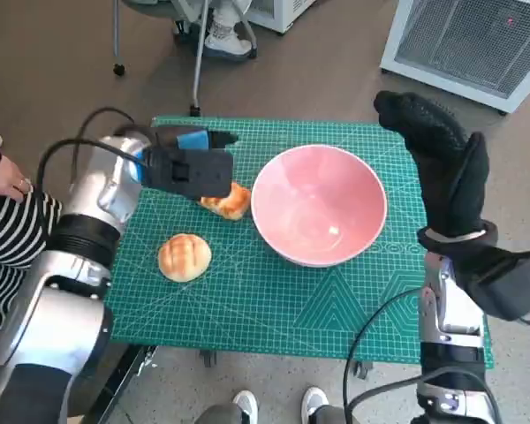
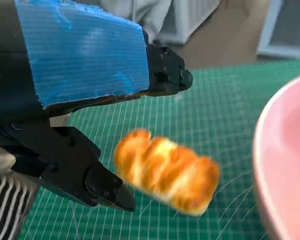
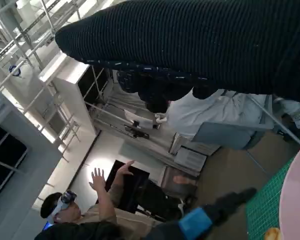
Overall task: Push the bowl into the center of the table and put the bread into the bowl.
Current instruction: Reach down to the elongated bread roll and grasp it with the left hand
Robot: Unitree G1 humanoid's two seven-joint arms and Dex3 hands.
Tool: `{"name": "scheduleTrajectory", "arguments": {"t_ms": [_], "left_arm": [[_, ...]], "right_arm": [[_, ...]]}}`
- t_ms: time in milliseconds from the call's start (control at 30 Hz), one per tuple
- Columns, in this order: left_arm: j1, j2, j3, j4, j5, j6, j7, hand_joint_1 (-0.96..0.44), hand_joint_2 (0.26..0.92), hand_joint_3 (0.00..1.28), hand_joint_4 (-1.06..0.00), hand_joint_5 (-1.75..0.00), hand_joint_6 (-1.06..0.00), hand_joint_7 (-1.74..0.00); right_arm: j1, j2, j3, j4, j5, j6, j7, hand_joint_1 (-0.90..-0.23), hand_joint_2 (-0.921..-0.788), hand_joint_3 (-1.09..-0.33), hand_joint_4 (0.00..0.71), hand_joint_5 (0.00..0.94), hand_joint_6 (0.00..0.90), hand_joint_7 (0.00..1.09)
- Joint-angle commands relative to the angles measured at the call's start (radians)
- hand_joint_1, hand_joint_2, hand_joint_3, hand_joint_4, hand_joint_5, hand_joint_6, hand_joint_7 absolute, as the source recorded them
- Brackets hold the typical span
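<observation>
The pink bowl (image 1: 318, 208) stands on the green mat (image 1: 274, 309), right of the middle; its rim (image 2: 280, 165) also shows in the left wrist view. A long golden bread (image 1: 230, 202) lies just left of the bowl. My left hand (image 1: 190, 168) hovers over this bread (image 2: 167, 170) with its black fingers (image 2: 90, 175) spread on either side, not touching it. A round bun (image 1: 185, 257) lies nearer the front left. My gloved right hand (image 1: 442, 172) is raised beside the bowl's right rim, pointing upward, holding nothing.
A person in striped clothing (image 1: 4, 238) sits at the table's left edge. A white machine (image 1: 468, 40) and chair legs (image 1: 199, 53) stand beyond the table. In the right wrist view a person wearing a headset (image 3: 65, 210) raises both hands.
</observation>
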Motion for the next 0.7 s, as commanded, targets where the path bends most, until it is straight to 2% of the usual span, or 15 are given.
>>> {"name": "scheduleTrajectory", "arguments": {"t_ms": [33, 533, 700], "left_arm": [[-0.038, -0.015, -0.020, 0.050, 0.021, 0.018, 0.030, -0.10, 0.703, 0.01, -0.13, 0.00, -0.24, -0.02], [-0.006, -0.049, -0.055, 0.103, 0.041, 0.051, 0.102, -0.14, 0.702, 0.01, -0.15, -0.01, -0.26, -0.02], [0.009, -0.055, -0.055, 0.110, 0.045, 0.036, 0.150, -0.13, 0.716, 0.01, -0.21, -0.03, -0.32, -0.03]], "right_arm": [[0.033, -0.002, -0.004, -0.005, 0.005, 0.020, -0.008, -0.761, -0.921, -0.749, 0.197, 0.007, 0.100, 0.46], [0.047, -0.017, -0.029, -0.009, 0.010, 0.013, -0.003, -0.766, -0.921, -0.748, 0.193, 0.003, 0.099, 0.46], [0.051, -0.015, -0.031, -0.016, 0.000, 0.004, -0.014, -0.732, -0.921, -0.776, 0.185, 0.000, 0.098, 0.46]]}}
